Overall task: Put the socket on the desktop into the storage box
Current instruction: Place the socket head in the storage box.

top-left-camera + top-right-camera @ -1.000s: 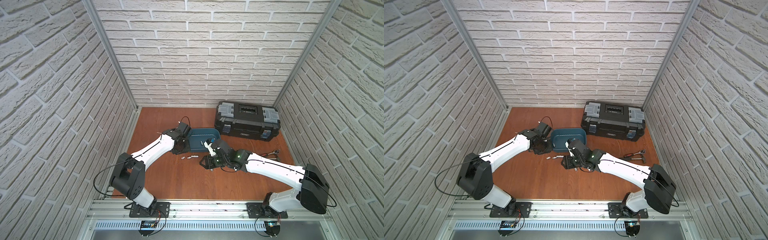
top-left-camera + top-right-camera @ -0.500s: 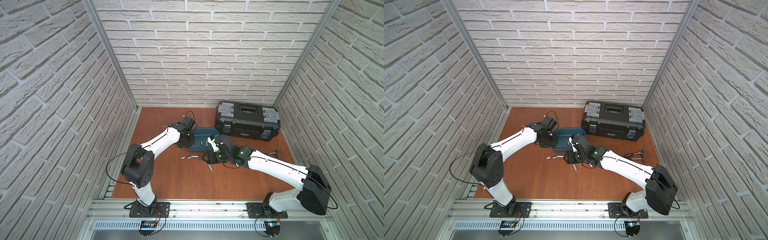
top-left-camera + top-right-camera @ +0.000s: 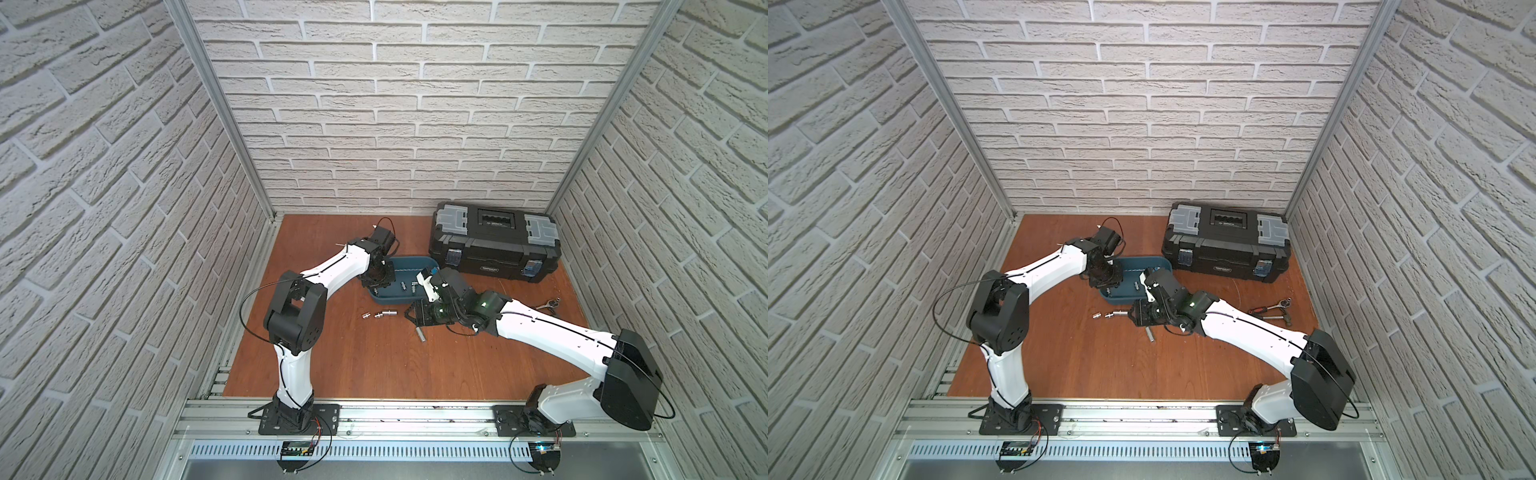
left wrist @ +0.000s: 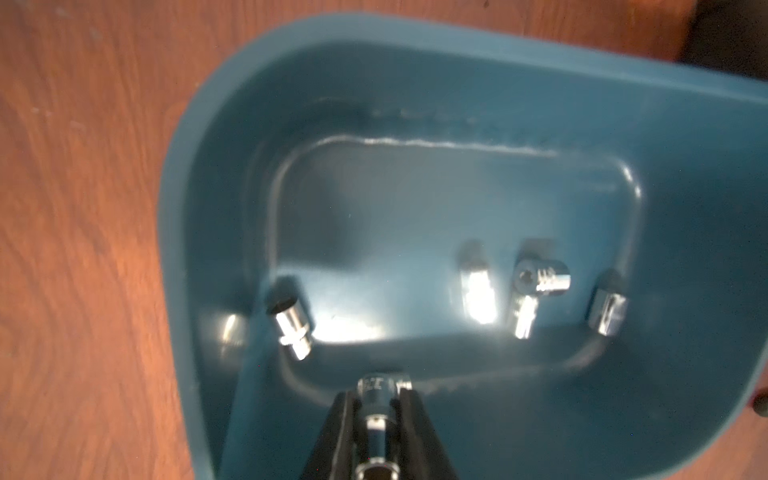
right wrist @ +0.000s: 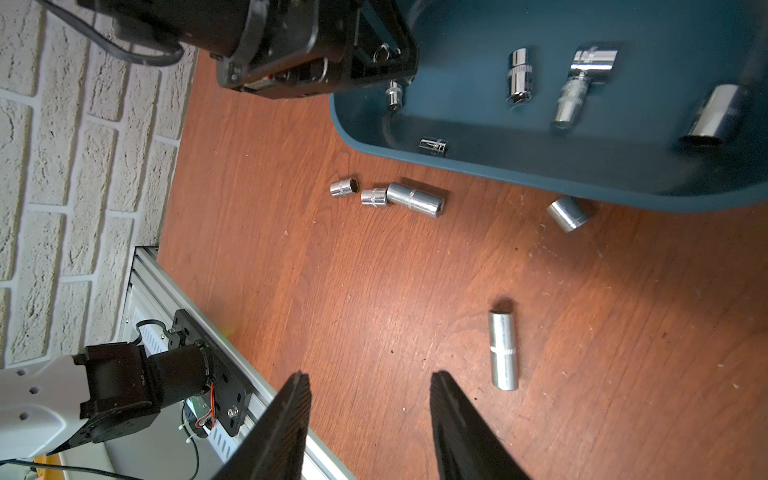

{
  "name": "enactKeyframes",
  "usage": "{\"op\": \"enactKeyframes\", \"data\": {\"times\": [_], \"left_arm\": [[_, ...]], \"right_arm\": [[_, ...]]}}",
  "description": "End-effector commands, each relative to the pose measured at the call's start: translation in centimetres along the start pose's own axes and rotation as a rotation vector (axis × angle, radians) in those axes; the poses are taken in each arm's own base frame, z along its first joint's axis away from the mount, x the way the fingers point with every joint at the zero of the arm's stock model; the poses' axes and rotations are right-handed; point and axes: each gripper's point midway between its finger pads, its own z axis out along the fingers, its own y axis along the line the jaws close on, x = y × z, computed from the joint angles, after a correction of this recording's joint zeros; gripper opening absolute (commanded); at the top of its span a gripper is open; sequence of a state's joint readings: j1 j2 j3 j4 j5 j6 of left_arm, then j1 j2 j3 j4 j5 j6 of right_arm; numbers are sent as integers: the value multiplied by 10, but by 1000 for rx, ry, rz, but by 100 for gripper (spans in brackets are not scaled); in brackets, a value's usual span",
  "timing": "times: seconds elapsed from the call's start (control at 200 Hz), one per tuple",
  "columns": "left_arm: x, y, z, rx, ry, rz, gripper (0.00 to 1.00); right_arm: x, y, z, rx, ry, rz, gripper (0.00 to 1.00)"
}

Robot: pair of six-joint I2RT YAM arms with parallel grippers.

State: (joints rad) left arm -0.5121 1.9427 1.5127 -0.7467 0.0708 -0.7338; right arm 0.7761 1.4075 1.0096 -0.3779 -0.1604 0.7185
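Over the storage box (image 4: 685, 166), left gripper (image 4: 380, 399) pinches a socket (image 4: 377, 434): drop-off step, so opening comes next, while right gripper (image 5: 369, 377), jaws partly spread and empty, hovers near a long socket (image 5: 503, 351) on the desktop (image 5: 353, 282).

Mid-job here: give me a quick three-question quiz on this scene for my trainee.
1. Count: in the right wrist view, how many loose sockets lie on the desktop?
2. The left end effector holds a gripped socket above: A) toolbox B) storage box C) wrench.
3. True or false: the right end effector grips a socket.
Key: 1) five; 2) B; 3) false, the right end effector's jaws stand open and empty.
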Motion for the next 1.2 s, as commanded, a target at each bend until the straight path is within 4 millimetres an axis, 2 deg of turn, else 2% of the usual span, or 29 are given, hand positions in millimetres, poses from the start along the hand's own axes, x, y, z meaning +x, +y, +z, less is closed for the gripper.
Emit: {"op": "enactKeyframes", "data": {"times": [0.0, 0.16, 0.655, 0.72, 0.78, 0.915, 1.195], "left_arm": [[-11, -3, 5, 13, -3, 12, 5], [-18, 0, 18, 8, 14, 2, 7], [-40, 3, 33, -18, 20, 14, 11], [-42, 3, 33, -17, 16, 18, 15], [-43, 2, 31, -19, 13, 19, 26], [-45, 2, 23, -17, -1, 27, 38], [-42, -1, 5, -7, -33, 38, 47]], "right_arm": [[-7, 2, -7, -16, -42, 17, 52], [-4, -2, -5, -9, -37, 28, 52], [2, -11, 0, 17, -29, 47, 51], [2, -11, 0, 18, -29, 46, 51], [2, -12, 0, 20, -28, 48, 51], [2, -13, 0, 23, -30, 48, 51], [1, -12, 3, 23, -28, 49, 51]]}}
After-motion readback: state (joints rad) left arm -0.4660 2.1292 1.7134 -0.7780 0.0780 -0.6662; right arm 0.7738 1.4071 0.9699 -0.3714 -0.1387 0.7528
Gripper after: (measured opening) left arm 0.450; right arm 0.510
